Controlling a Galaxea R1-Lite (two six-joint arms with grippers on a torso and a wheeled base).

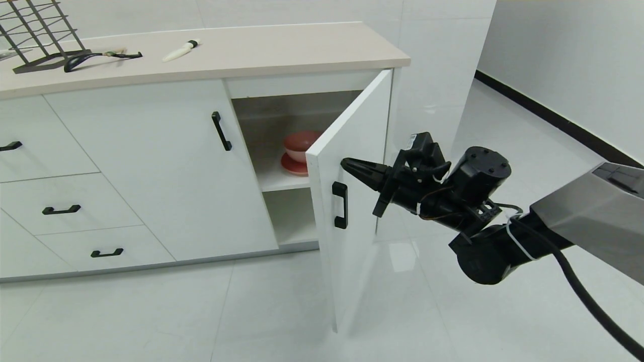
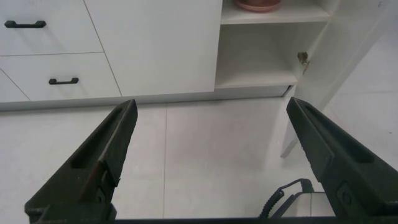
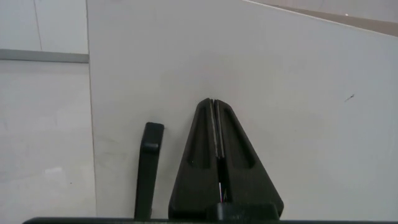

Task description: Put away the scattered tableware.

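Door-pushing looks like the step in hand: the right gripper (image 1: 347, 163), its fingers pressed together into one wedge, sits at the outer face of the open cabinet door (image 1: 352, 125), just above its black handle (image 1: 340, 204). To swing it shut cleanly, the closed tip should bear flat on the panel near the free edge, not catch the handle, and follow the door's arc. The left gripper (image 2: 211, 104) hangs low over the floor, fingers spread wide, holding nothing. Inside, a red bowl (image 1: 299, 143) rests on a red plate (image 1: 292, 166) at the front edge of the upper shelf (image 1: 274, 181). On the beige countertop (image 1: 276, 48), near its back left corner, stand a wire rack (image 1: 40, 30), a black-handled brush (image 1: 100, 57) and a white utensil (image 1: 181, 50). The floor (image 1: 201, 311) is glossy white tile.
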